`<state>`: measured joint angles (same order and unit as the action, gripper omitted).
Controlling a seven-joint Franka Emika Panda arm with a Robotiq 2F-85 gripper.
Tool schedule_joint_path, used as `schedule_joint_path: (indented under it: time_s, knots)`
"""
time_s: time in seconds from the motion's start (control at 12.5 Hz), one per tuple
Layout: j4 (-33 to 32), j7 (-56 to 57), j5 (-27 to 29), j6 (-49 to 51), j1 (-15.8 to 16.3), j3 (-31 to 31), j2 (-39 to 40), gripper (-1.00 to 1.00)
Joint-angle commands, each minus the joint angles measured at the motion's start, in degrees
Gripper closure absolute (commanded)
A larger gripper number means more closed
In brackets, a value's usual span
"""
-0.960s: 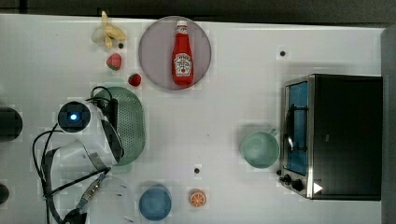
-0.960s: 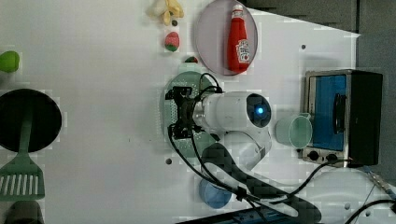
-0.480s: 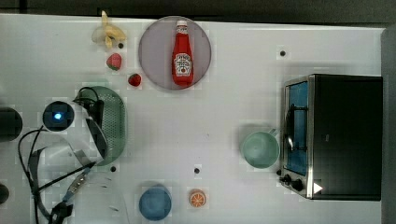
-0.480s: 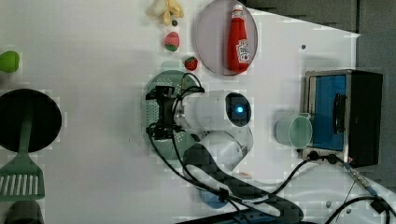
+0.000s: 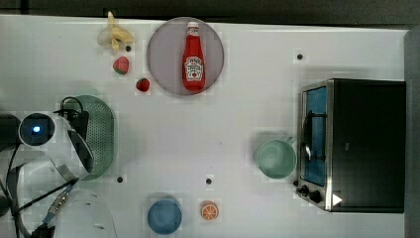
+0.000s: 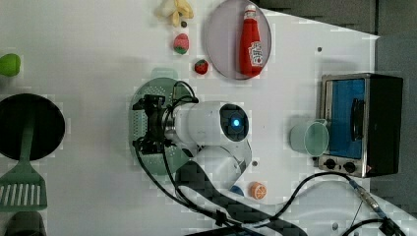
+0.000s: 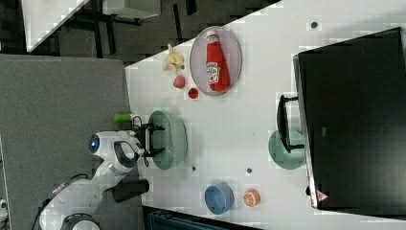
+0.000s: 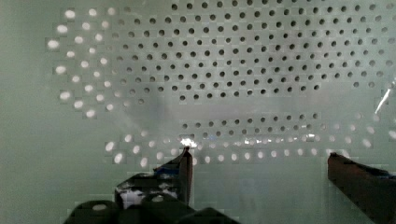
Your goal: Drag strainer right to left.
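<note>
Clearly, the gripper (image 8: 259,161) is being held wide open inside the strainer (image 5: 101,134), gripping nothing, its fingers (image 8: 184,168) being kept down among the perforations. The strainer is being kept near the top view's left edge, below the strawberries (image 5: 142,85). With nothing clamped, the rim could be slipped over, or the strainer tipped or spun. Farther off, on the ketchup bottle (image 5: 192,57), a label is being shown, its writing too small to read.

My white table (image 5: 148,139) carries the strainer (image 5: 101,131) under my gripper (image 6: 147,125), strawberries (image 5: 142,85) near it, and oven (image 5: 354,144), cup (image 5: 275,158), bowl (image 5: 164,216) well apart
</note>
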<state>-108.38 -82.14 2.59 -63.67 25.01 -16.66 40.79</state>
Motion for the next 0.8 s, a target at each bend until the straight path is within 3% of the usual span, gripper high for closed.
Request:
schedule_joint_path:
  time_s: [0.08, 0.4, 0.8]
  knots:
    - [1.1, -1.6, -0.4, 0.2, 1.6, 1.7, -0.6, -1.00]
    - [1.1, 5.0, -0.5, 11.5, 1.0, 1.6, -8.6, -1.00]
    - [1.0, 28.4, -0.5, 33.5, -2.0, 4.9, -25.8, -1.00]
